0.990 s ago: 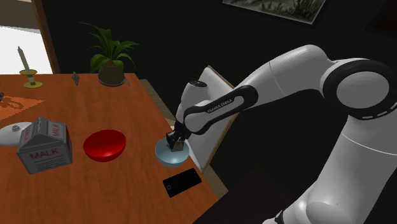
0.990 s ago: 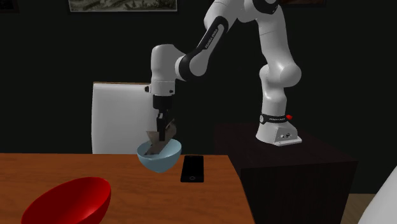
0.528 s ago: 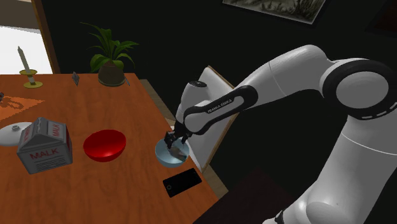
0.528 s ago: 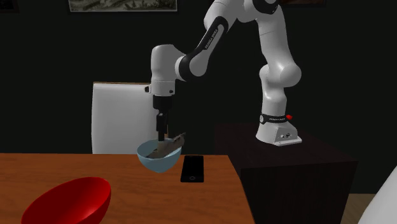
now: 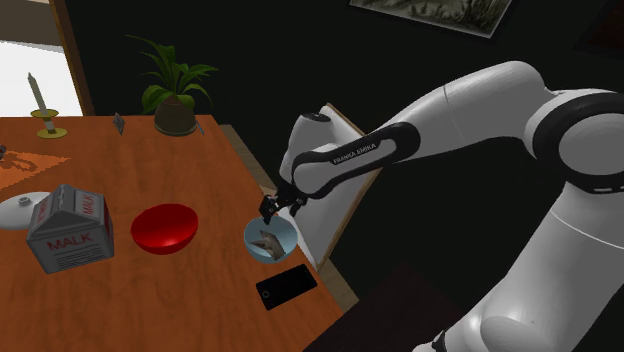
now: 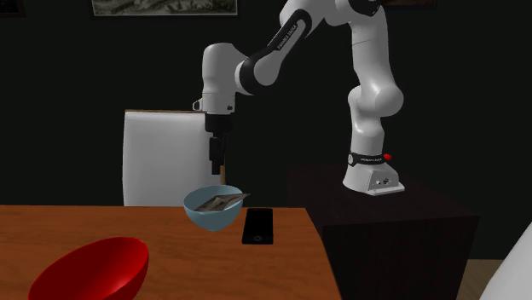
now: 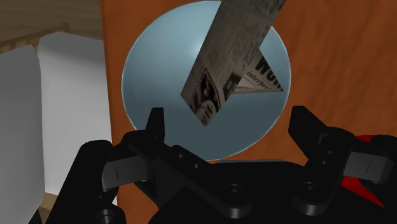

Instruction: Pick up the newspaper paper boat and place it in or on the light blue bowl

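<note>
This is a home's dining corner: a wooden table (image 5: pixel 200 165) with a white chair (image 6: pixel 162 166) beside it, a potted plant (image 5: pixel 175 92), a candlestick (image 5: pixel 41 108), a milk carton (image 5: pixel 70 228), a phone (image 5: pixel 286 286), and a framed picture (image 5: pixel 430 12) on the wall.

The gripper (image 6: pixel 216 164) rose clear of the light blue bowl (image 6: pixel 211 220); a second earlier it had been down at the rim with the newspaper boat (image 6: pixel 218 202) clasped upright. Its fingers parted (they stood wide apart in the wrist view), and the boat, let go, tipped over and came to lie low inside the bowl.
</note>
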